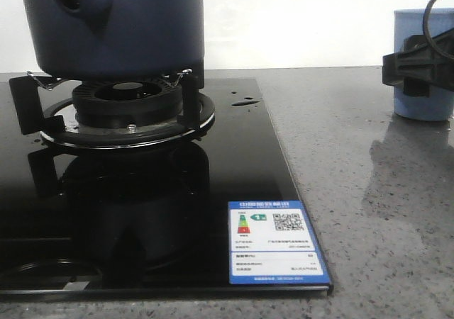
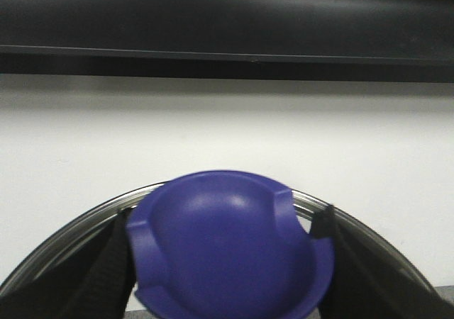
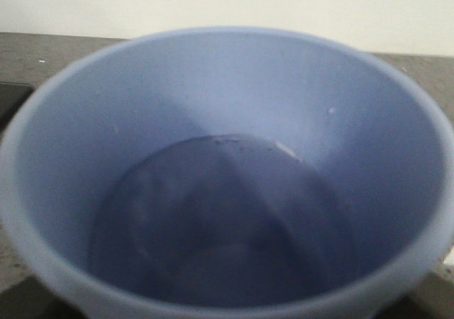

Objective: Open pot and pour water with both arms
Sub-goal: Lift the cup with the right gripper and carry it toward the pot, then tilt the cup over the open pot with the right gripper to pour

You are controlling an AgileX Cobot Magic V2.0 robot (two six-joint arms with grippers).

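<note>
The dark navy pot (image 1: 120, 21) stands on the burner at the far left of the front view, its stubby pierced handle (image 1: 78, 0) facing me; its top is cut off. In the left wrist view my left gripper (image 2: 227, 262) is shut on the blue lid knob (image 2: 227, 234), with black fingers (image 2: 106, 269) either side and the lid's metal rim (image 2: 57, 252) around them. The light blue cup (image 1: 411, 35) stands on the counter at the right. My right gripper (image 1: 415, 71) is shut on it. The cup (image 3: 227, 85) holds water and fills the right wrist view.
A black glass hob (image 1: 142, 213) with a round burner (image 1: 128, 99) and wire pot supports covers the left. A blue and white label (image 1: 277, 241) sits at its front right corner. Water drops (image 1: 245, 103) lie on the glass. Grey speckled counter (image 1: 369, 191) lies to the right, with a white wall behind.
</note>
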